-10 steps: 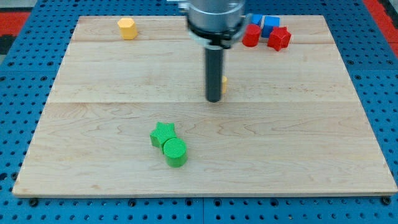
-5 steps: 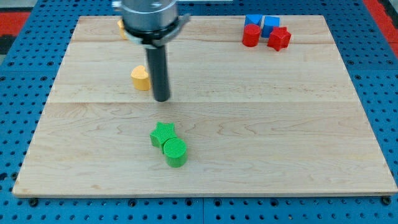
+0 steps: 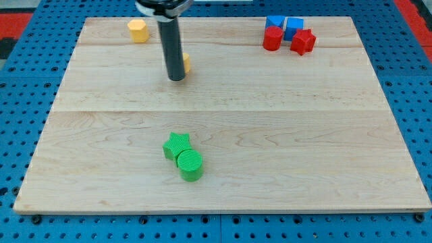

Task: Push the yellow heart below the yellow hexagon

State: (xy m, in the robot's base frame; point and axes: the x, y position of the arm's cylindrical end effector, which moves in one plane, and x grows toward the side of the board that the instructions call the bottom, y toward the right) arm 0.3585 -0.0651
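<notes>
- Nearest the view's bottom runs a blue pegboard (image 3: 223,229) with rows of holes; it frames the board (image 3: 304,155) on all sides that show.
- The board is pale wood in planks, with faint seams running left to right, and it is the landmark for everything here.
- On the board's lower middle, left of centre, a green cylinder (image 3: 190,165) touches a green star (image 3: 176,145), the star up and to the left of it.
- Further up, in the board's upper left part, my tip (image 3: 176,79) rests on the wood, the dark rod rising from it out of the view's top.
- The yellow heart (image 3: 185,64) sits right against the rod's right side, mostly hidden behind it; only a small yellow sliver shows.
- There is no claw here, only the rod, so no opening to report.
- Near the board's top left edge lies the yellow hexagon (image 3: 138,30), up and to the left of my tip and apart from it.
- Near the board's top right edge is a tight cluster: a red cylinder (image 3: 272,38), a red star (image 3: 303,42), and two blue blocks (image 3: 286,25) behind them, their shapes unclear.
- At the view's top right corner a strip of red (image 3: 415,10) shows beyond the pegboard.
</notes>
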